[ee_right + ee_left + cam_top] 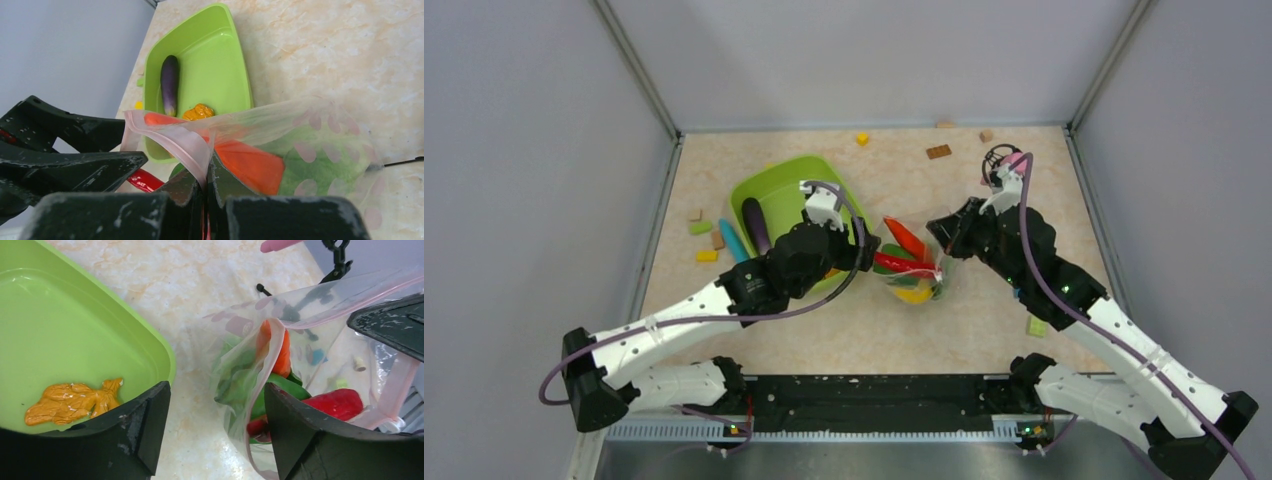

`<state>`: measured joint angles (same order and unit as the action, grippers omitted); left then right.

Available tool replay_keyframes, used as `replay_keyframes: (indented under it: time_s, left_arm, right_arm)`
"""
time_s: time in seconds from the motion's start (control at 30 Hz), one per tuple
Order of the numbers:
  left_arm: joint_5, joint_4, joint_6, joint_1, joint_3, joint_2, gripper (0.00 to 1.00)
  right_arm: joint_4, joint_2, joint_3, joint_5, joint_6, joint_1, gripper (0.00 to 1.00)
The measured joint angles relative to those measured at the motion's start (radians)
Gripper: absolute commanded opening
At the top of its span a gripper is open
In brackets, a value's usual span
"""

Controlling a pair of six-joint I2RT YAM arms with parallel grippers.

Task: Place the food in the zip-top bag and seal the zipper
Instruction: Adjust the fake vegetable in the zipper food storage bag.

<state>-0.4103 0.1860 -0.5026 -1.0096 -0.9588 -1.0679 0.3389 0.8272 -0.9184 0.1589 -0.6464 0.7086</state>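
Pink zipper (192, 147) pinched in right fingers (182, 202) | left fingers (145, 425) apart — astride bag (320, 305) | eggplant (170, 82): right wrist view, not left

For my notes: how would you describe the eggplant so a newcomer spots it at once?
From above, find the lime-green tray left of centre on the table, just beyond the left arm. The eggplant lies inside along its left side. It is the only long, dark purple piece there; its tray neighbour is a small orange lump.
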Motion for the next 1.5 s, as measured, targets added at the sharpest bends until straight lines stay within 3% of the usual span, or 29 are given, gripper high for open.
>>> replay_keyframes:
  time_s: [0.33, 0.53, 0.63, 0.77, 0.93, 1.1, 1.2, 1.33, 1.43, 1.5]
  left_arm:
    - [0.002, 0.032, 0.011, 0.000, -0.051, -0.104, 0.00]
    - [-0.008, 0.068, 0.026, 0.000, -0.120, -0.138, 0.00]
    - [-0.020, 0.118, 0.030, 0.000, -0.175, -0.172, 0.00]
    - [-0.041, 0.218, 0.039, 0.000, -0.283, -0.232, 0.00]
    - [-0.105, 0.332, 0.061, 0.000, -0.453, -0.320, 0.00]
    - [-0.134, 0.358, 0.064, 0.000, -0.481, -0.361, 0.00]
    - [-0.161, 0.361, 0.060, 0.000, -0.483, -0.383, 0.00]
    - [-0.204, 0.348, 0.055, -0.004, -0.488, -0.406, 0.00]
    - [-0.235, 0.337, 0.051, -0.007, -0.499, -0.417, 0.00]
    - [-0.257, 0.335, 0.049, -0.010, -0.505, -0.418, 0.00]
  right_arm:
    - [0.005, 0.000, 0.000, -0.027, 0.024, 0.000, 0.00]
    - [0.006, 0.027, 0.000, -0.150, 0.138, 0.000, 0.02]
    - [0.015, 0.049, 0.000, -0.216, 0.209, 0.000, 0.14]
    - [0.021, 0.054, 0.000, -0.261, 0.275, 0.000, 0.40]
    - [0.025, 0.029, 0.000, -0.240, 0.306, 0.000, 0.48]
    - [0.028, -0.032, 0.002, -0.167, 0.264, 0.000, 0.49]
    - [0.044, -0.042, 0.005, -0.138, 0.216, 0.000, 0.45]
    - [0.083, -0.037, 0.029, -0.099, 0.163, 0.000, 0.24]
    - [0.107, -0.025, 0.038, -0.082, 0.131, 0.000, 0.00]
    - [0.114, -0.013, 0.040, -0.074, 0.115, 0.000, 0.00]
